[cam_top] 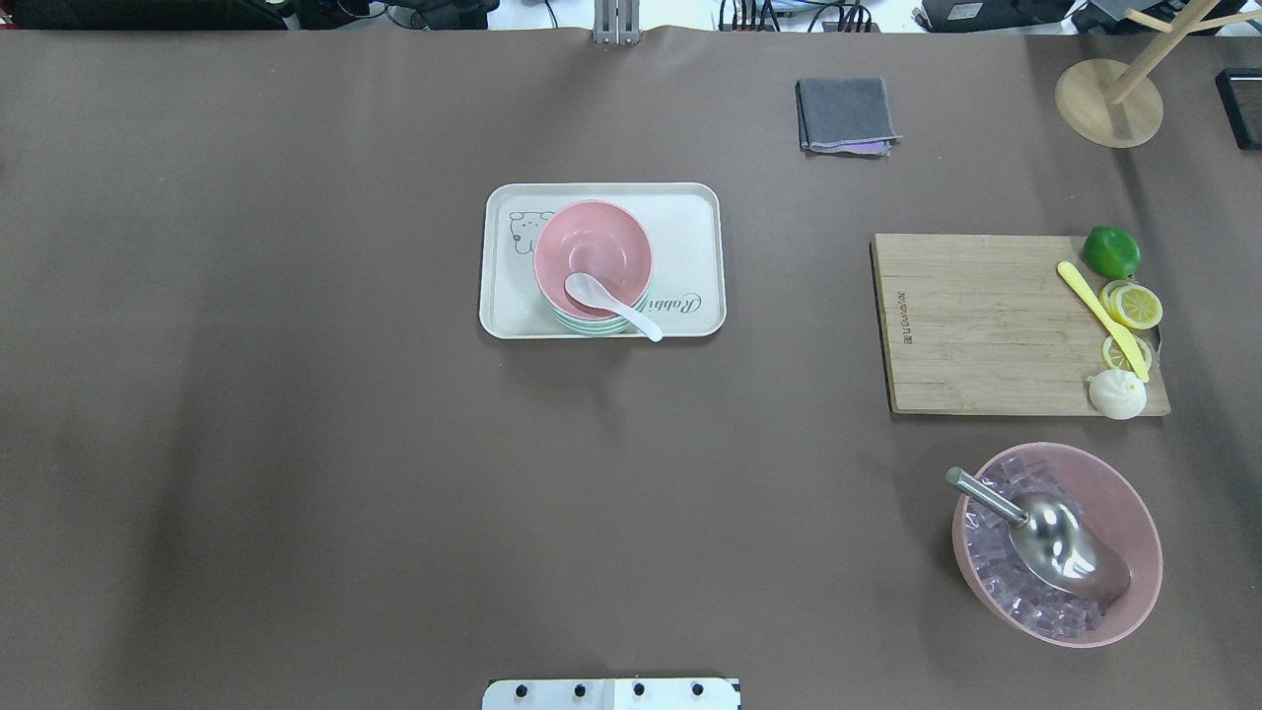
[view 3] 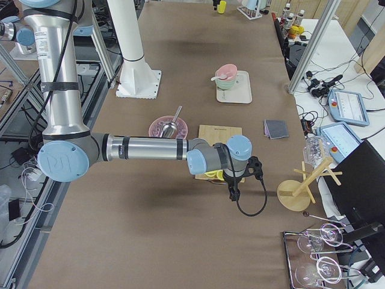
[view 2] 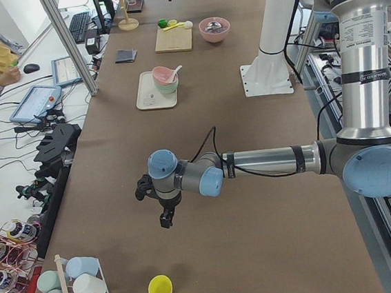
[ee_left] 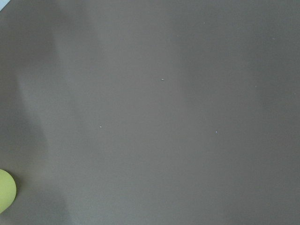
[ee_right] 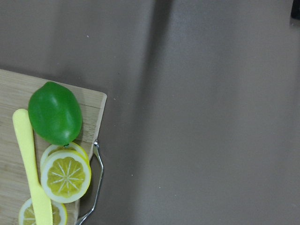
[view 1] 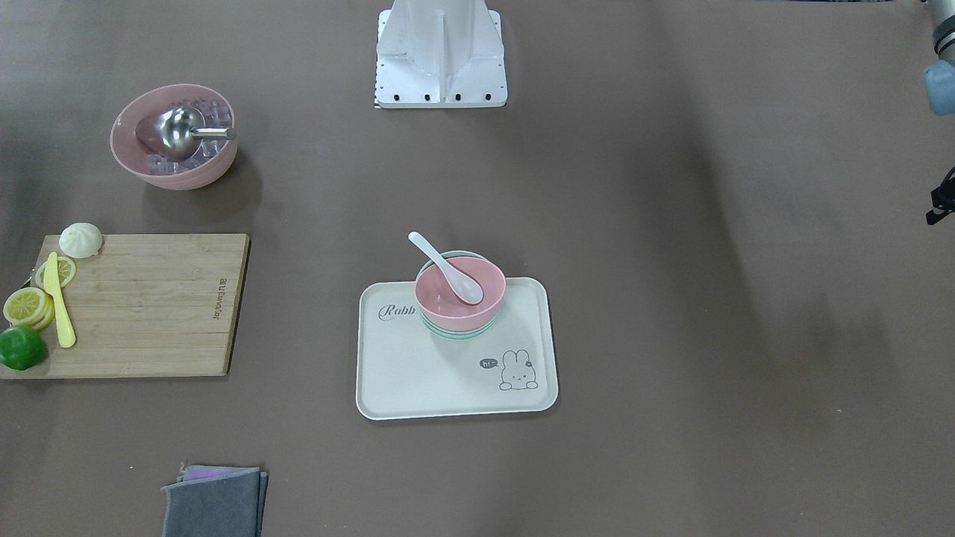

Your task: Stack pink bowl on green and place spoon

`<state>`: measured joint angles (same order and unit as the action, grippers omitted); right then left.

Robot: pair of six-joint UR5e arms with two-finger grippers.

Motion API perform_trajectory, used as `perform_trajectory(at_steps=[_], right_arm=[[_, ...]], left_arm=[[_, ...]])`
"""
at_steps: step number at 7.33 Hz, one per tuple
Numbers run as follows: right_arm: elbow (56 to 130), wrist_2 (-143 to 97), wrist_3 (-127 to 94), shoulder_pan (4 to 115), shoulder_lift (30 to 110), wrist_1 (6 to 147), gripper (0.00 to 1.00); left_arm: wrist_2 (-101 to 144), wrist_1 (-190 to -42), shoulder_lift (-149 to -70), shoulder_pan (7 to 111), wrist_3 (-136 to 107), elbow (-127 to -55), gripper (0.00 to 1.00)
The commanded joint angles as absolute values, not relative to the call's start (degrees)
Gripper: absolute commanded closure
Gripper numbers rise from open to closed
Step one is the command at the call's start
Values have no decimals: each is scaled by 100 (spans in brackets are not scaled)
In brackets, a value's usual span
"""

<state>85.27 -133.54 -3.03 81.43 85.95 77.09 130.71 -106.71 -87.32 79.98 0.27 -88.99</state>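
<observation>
Pink bowl [view 1: 440, 300] nests in green bowl [view 1: 456, 333], spoon [view 1: 448, 267] inside. Side views alone show left gripper [view 2: 166, 220] and right gripper [view 3: 232, 194]; both are open.

A long table [view 2: 261, 251] is covered all over in plain brown; a white desk [view 2: 48, 50] is set along one side, on which a keyboard [view 2: 78, 26], a tablet [view 2: 35, 103] and loose cables [view 2: 0, 130] are laid; a grey metal post [view 2: 69, 44] is seen between them; the scene is evenly, softly lit.

Bare desk [cam_top: 296, 444] rings the tray [cam_top: 690, 212]; off to its right stand a cutting board [cam_top: 966, 316], ice bowl [cam_top: 1134, 532] and cloth [cam_top: 843, 113].
</observation>
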Motion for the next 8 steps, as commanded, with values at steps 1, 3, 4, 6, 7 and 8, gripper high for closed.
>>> perform_trajectory(at_steps=[1,3,4,6,7,8], right_arm=[[8534,-13385,-343,8095,8465,7865,0],[8657,-13439,-343,8095,8359,8103,0],[8683,-13465,-343,8103,8350,8112,0],[8701,-13465,-343,8121,8367,8112,0],[8692,-13456,-343,8121,8358,8112,0],[8701,-13465,-343,8121,8367,8121,0]], left_arm=[[13078,-10705,-8797,7998,-9,-8929,1],[13087,-10705,-8754,7998,17,-8912,1],[13096,-10714,-8754,7998,18,-8956,1],[13096,-10705,-8763,7998,18,-8974,1],[13104,-10696,-8754,7998,-9,-9078,1],[13122,-10601,-8780,8007,-9,-9131,1]])
